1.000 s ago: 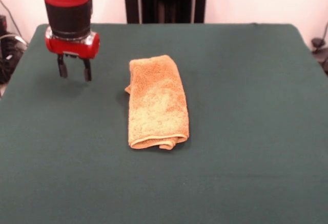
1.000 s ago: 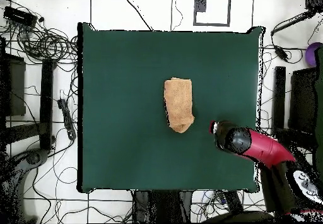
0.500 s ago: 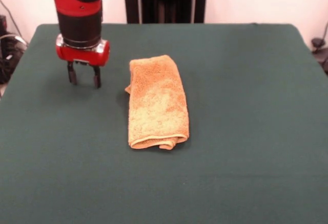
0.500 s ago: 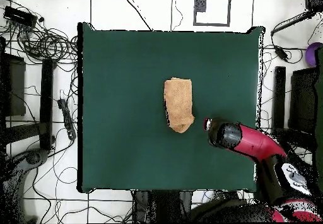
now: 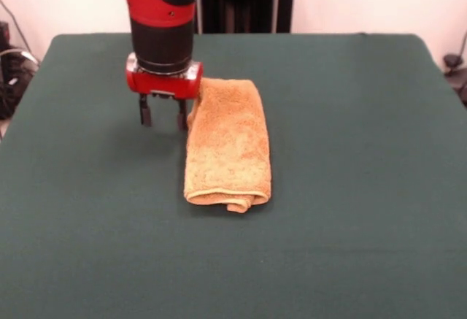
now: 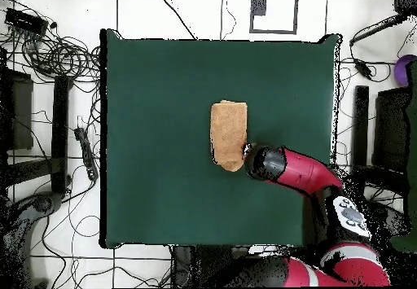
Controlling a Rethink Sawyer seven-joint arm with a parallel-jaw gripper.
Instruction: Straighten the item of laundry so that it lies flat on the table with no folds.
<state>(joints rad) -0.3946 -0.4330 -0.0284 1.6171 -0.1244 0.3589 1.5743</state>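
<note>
Front view shows the towel (image 5: 228, 146) lying near the middle of the green bench (image 5: 350, 246), folded into a long narrow pad. Its long sides run from the bench's far edge toward the near edge. At the near end a thick rolled fold shows, with a pale border line along it and a small lump of cloth poking out beneath. The far end is rounded and sits just beside the hand (image 5: 163, 120). The top surface is fuzzy terry, orange-tan, with a lighter patch along the middle.

The hand hangs from a red ring below the black wrist of the arm (image 5: 162, 12), which comes down from the top of the picture. Its two dark fingers (image 5: 145, 112) point straight down and stand apart, released, with nothing between them. One finger is at the towel's far corner, at the long side facing the bench's left edge in this view; whether it touches the cloth cannot be told. The other finger is over bare felt. A faint shadow lies on the bench under the hand.

Overhead view shows the towel (image 6: 229, 134) a little off the bench's centre, well away from every edge, and the arm (image 6: 297, 172) reaching in, its end at one corner of the towel.
</note>
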